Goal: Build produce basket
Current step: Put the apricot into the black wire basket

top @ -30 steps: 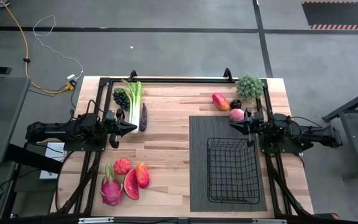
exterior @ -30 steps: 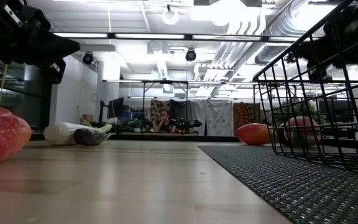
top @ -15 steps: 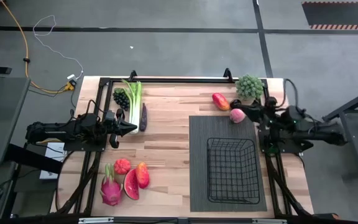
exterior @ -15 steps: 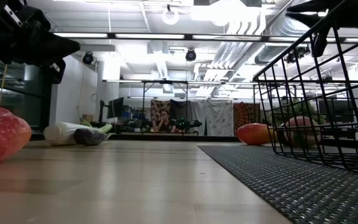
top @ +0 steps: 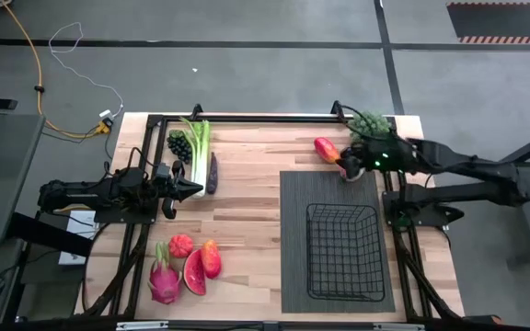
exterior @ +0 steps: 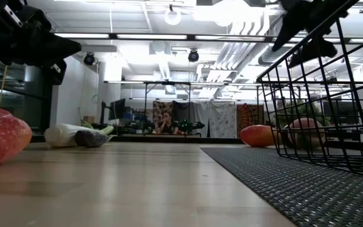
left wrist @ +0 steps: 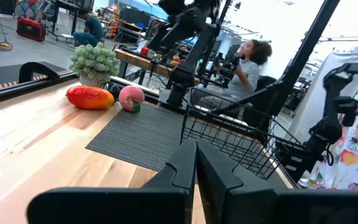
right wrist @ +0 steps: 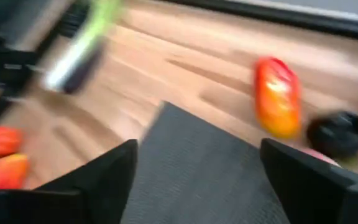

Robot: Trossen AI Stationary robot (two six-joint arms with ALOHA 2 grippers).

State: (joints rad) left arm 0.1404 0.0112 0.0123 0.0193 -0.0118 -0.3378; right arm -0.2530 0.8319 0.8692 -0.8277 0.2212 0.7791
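Basket (top: 344, 250) — right pincer (top: 348, 165) agape, apart

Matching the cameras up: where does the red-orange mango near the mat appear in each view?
High: mango just beyond the mat's far edge.
Low: left of the basket.
Left wrist: beside the peach.
Right wrist: past the mat.
Shared landmark: the mat.

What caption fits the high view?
Right end effector open over the peach; basket empty on the mat.
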